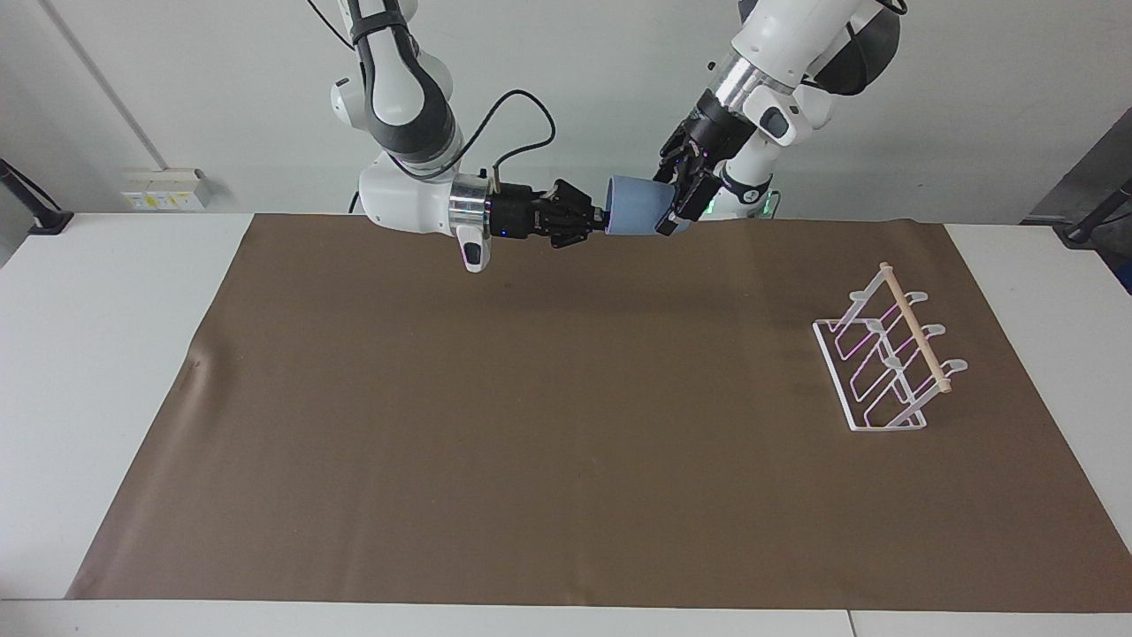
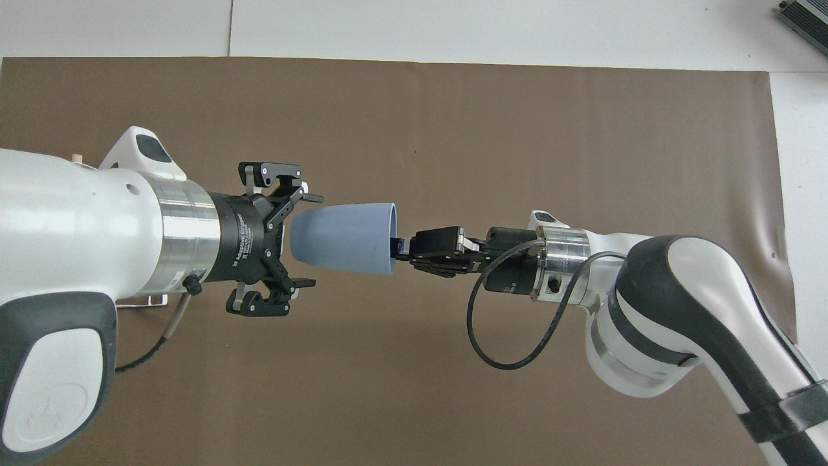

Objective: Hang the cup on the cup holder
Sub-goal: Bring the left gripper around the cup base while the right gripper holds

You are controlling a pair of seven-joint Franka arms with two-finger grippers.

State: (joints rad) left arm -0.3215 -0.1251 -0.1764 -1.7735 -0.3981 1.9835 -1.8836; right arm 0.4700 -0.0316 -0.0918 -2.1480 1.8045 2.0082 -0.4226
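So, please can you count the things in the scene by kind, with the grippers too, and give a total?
Cups: 1, the light-blue cup, held in the air by its rim in the shut right gripper.
Cup holders: 1, the white wire cup holder on the brown mat.
Mats: 1.
Grippers: 2, counting the open left gripper around the cup's base.
Total: 5.
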